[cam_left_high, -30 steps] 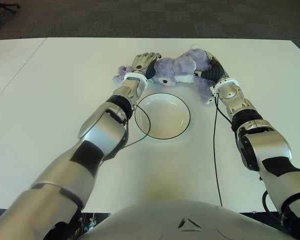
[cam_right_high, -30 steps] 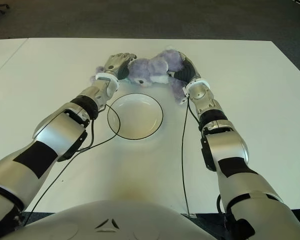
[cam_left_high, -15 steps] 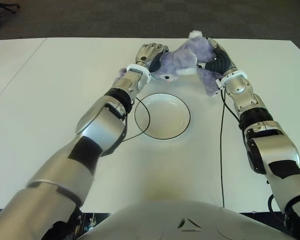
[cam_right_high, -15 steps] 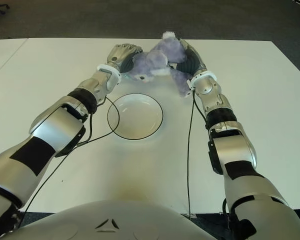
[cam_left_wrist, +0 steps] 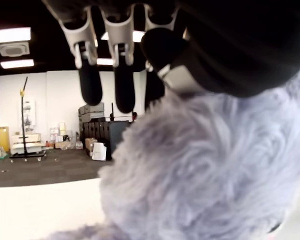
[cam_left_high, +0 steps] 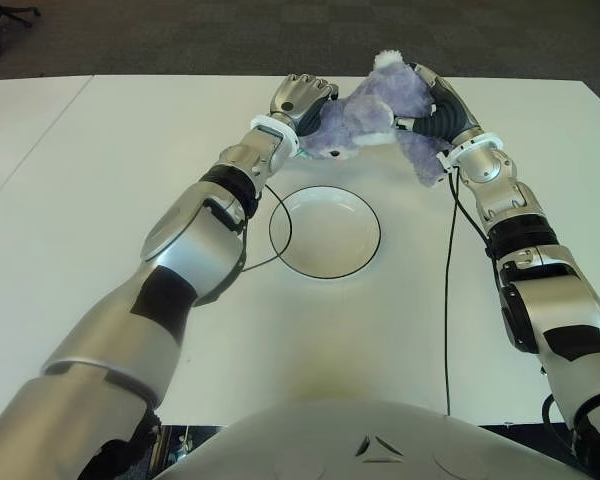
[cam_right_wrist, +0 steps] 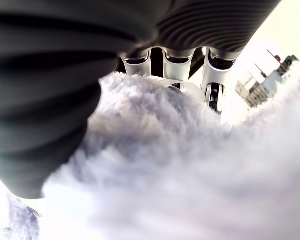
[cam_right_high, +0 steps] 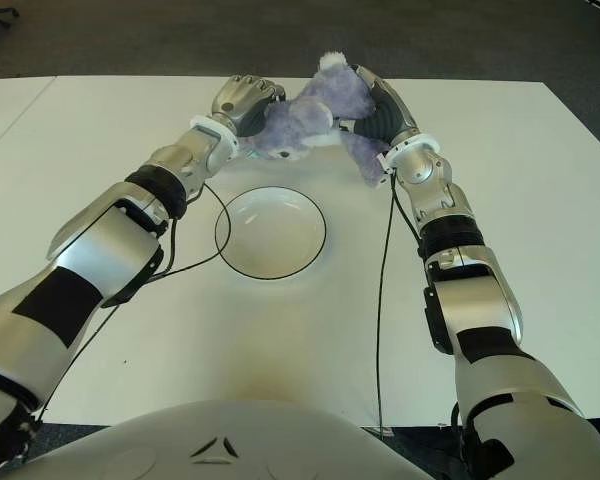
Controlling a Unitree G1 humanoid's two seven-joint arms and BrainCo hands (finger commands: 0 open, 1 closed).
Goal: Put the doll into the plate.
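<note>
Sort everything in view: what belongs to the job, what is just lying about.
Job:
doll, held up between both hands
left hand
right hand
plate, nothing in it

Lying about:
table
chair, at the far left on the floor

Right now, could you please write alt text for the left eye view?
Both robot hands, left hand and right hand, hold a purple doll between them above the white table, beyond an empty white plate.

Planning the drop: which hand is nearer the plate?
Left, slightly. The left hand and right hand both grip the doll beyond the plate, left nearer its rim.
</note>
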